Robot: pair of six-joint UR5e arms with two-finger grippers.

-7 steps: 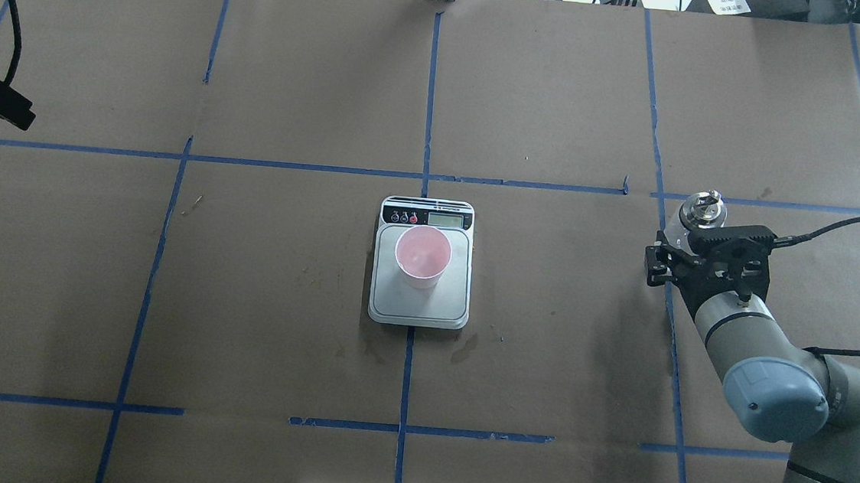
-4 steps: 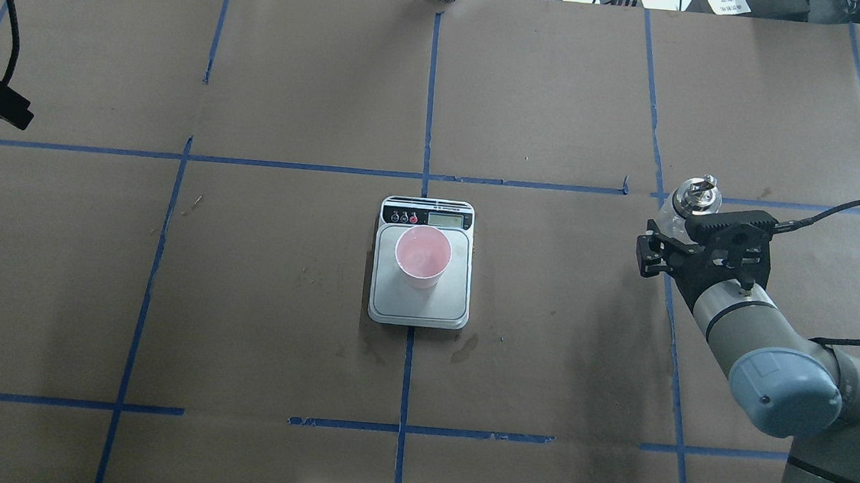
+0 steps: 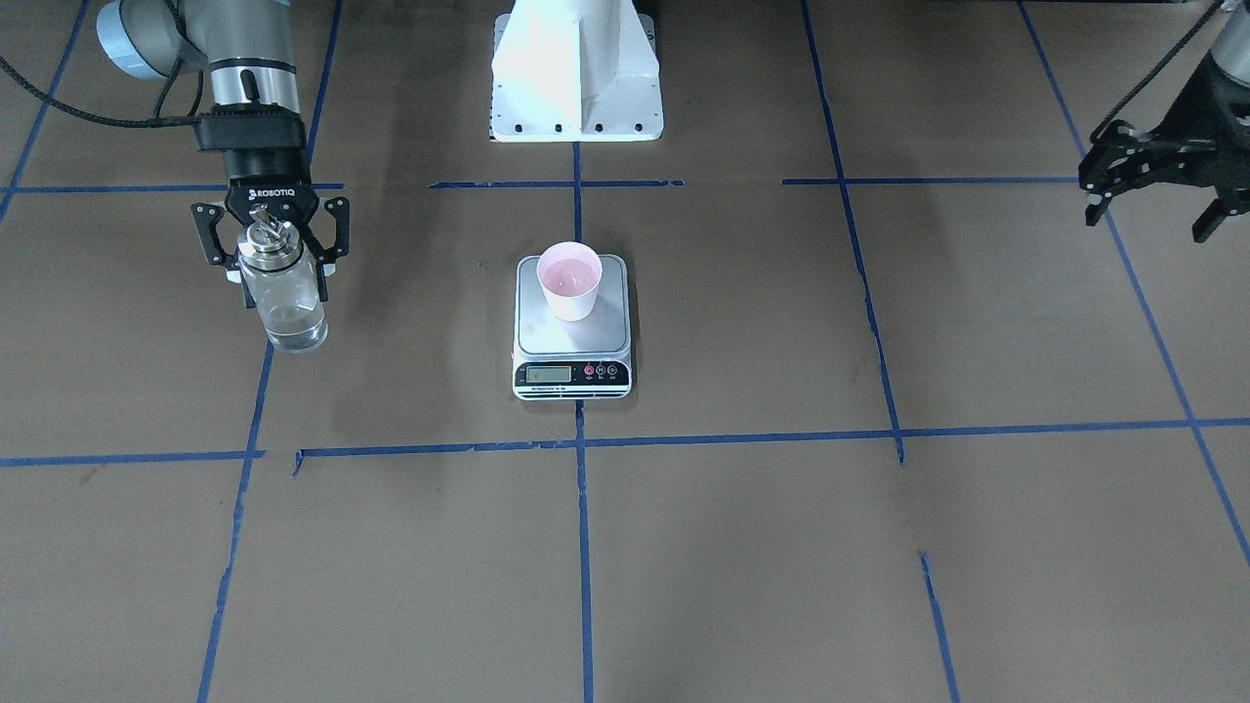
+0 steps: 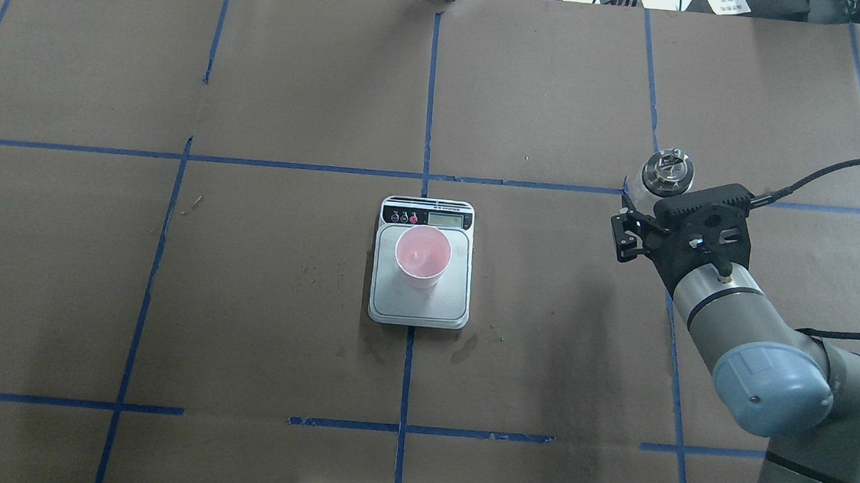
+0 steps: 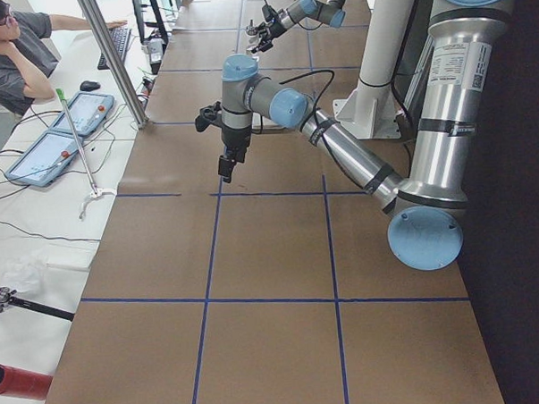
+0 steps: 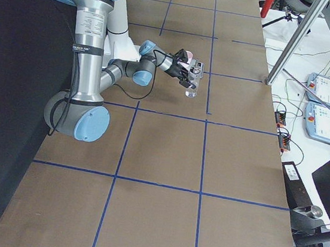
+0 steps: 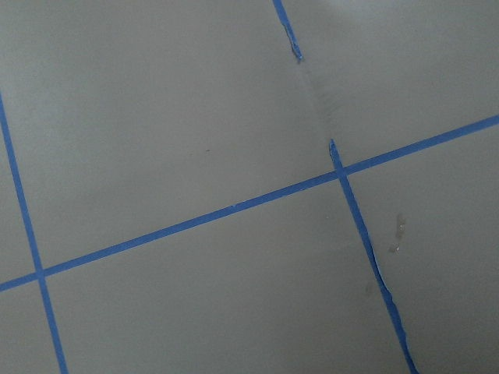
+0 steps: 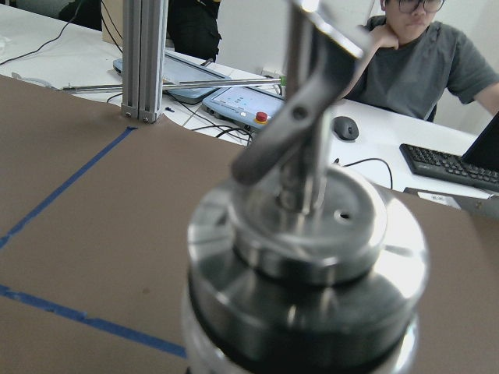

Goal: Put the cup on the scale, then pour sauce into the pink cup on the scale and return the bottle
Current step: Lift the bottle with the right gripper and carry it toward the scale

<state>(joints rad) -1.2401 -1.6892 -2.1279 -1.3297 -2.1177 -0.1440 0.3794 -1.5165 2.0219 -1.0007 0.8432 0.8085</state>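
The right tool [image 3: 281, 266] is clenched on the bottle [image 3: 285, 308] just below its silver cap [image 3: 264, 244]. The bottle hangs upright with the spout up. It appears lifted clear of the counter [image 3: 879, 547], though I cannot confirm the gap from these angles. Bare counter lies between the bottle and the scale [image 3: 572, 344], which sits at the centre on a blue tape line [image 3: 583, 547]. The cup [image 3: 570, 283] stands upright near the middle of the steel platform, inside its edges, with its pink interior showing. The bottle is clear glass. The left tool [image 3: 1152, 210] is released and empty, well apart from the scale near the counter's opposite side. The right tool's body reads "ROBOTIQ". The scale's display is too small to read.
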